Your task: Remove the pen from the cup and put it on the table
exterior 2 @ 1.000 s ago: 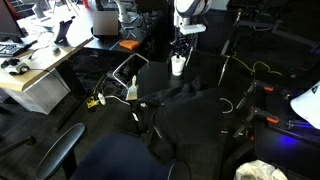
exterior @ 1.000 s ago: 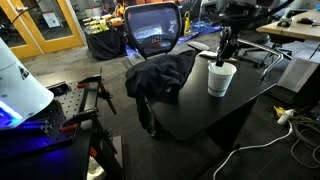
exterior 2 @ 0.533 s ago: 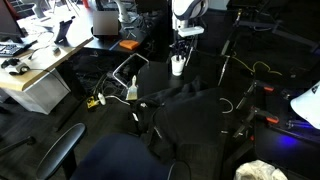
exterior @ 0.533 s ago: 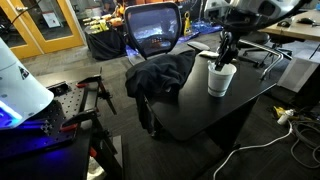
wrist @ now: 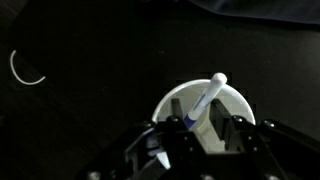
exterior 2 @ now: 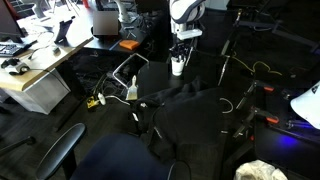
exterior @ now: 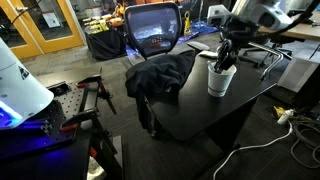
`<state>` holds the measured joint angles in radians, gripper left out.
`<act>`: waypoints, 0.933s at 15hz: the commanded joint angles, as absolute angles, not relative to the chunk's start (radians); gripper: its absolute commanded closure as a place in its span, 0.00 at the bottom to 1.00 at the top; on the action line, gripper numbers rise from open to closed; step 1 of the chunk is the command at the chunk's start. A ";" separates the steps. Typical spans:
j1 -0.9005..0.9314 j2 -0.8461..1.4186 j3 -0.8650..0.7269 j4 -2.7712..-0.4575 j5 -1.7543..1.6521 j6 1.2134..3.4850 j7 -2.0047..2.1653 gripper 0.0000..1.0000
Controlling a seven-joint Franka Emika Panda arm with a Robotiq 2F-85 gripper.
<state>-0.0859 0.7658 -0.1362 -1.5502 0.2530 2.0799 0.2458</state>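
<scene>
Since a second ago the robot arm has lowered its hand [exterior: 224, 62] into the plain white tapered paper cup [exterior: 221, 79]; the cup has not shifted on the flat matte black counter [exterior: 200, 108]. Nearest in the wrist view, the hand [wrist: 203, 132] comes in from the bottom edge with its two dark fingers [wrist: 238, 135] spread apart, both inside the cup's [wrist: 179, 108] rolled rim, and nothing is clamped between them. A slim white pen with a blue band [wrist: 204, 100] stands inside the cup, leaning so that its rounded tip pokes up over the far rim; the fingers flank it but whether either touches it I cannot tell. On the floor beyond the counter, a thin white curved cord [wrist: 22, 70] lies well apart from the cup. In the exterior view, a crumpled black cloth [exterior: 160, 76] lies on the counter beside the cup, toward a black mesh office chair [exterior: 153, 28] behind. From the opposite side the cup [exterior 2: 177, 66] is small and far off on the counter [exterior 2: 200, 115], with the hand [exterior 2: 181, 52] reaching into it and a light wooden desk [exterior 2: 40, 62] off to one side.
</scene>
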 commanded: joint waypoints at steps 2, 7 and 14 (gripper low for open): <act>-0.115 0.811 -0.106 -1.468 0.252 2.005 0.256 0.88; -0.123 0.826 -0.098 -1.434 0.255 1.973 0.264 1.00; -0.112 0.766 -0.106 -1.469 0.247 1.963 0.279 0.97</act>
